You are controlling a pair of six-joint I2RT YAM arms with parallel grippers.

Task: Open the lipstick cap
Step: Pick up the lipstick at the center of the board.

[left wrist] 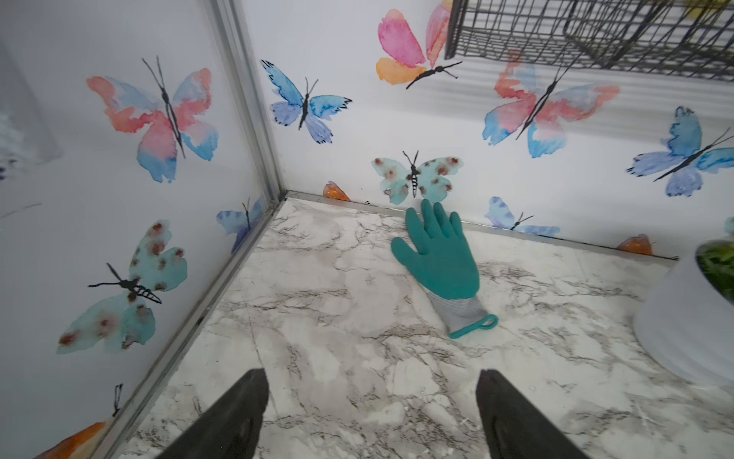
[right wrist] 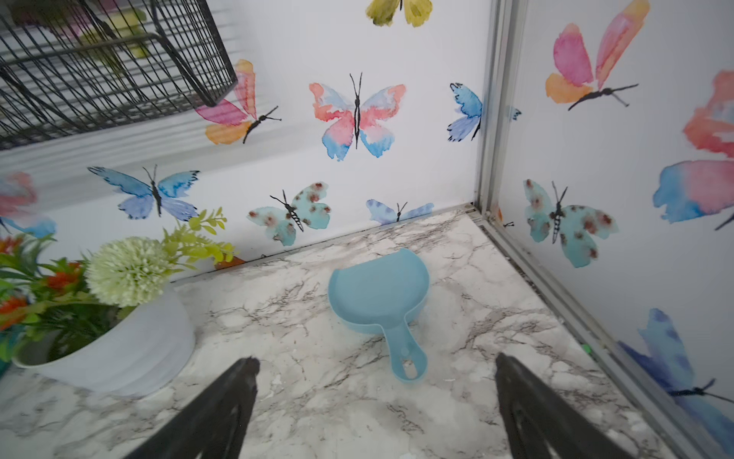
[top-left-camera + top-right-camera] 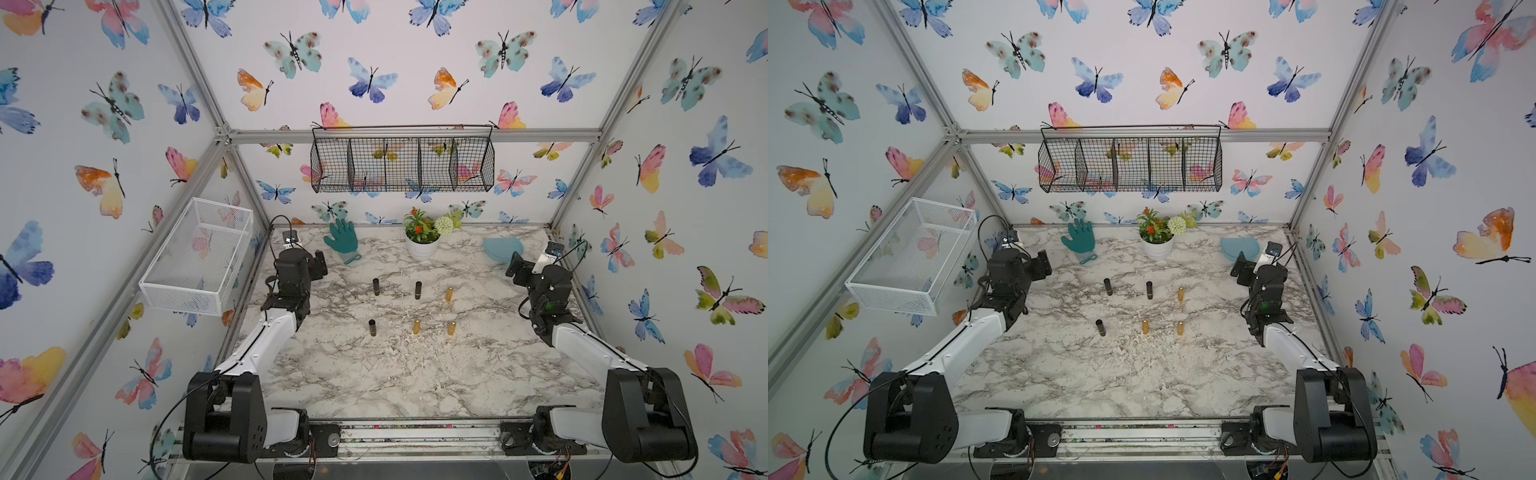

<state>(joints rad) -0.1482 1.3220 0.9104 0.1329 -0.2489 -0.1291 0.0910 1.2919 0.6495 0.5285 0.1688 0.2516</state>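
Judging the task as not yet begun: no cap coming off, nothing being gripped. Finding the left gripper (image 1: 371, 375) hovering at the far left of the table (image 3: 395, 374), jaws standing wide apart over bare marble, pointing at the teal glove (image 1: 439, 262) rather than at the work. Moving right to six tubes standing upright mid-table, well apart from both arms: the far row of lipsticks (image 3: 418, 289) running black, black, gold, the near row of lipsticks (image 3: 416, 326) running black, gold, gold. Reading all six as capped (too small to make out any seam), and failing to tell which one is meant. Arriving at the right gripper (image 2: 376, 359) at the far right, jaws likewise spread and empty, facing the blue scoop (image 2: 377, 294). Leaving the whole job ahead, by this reckoning: approaching a tube, steadying its base with one arm, pulling the cap off with the other.

Turning to the surface: marble-patterned, carrying everything. Sweeping the room left to right: a white mesh basket (image 3: 183, 297) hanging off the left wall, the glove lying flat by the far wall, a white potted plant (image 3: 422, 249) just right of it, the scoop lying farther right, and a black wire basket (image 3: 403, 164) hanging on the far wall above. Closing it all in: butterfly wallpaper (image 3: 415, 95) on metal framing (image 3: 270, 136).
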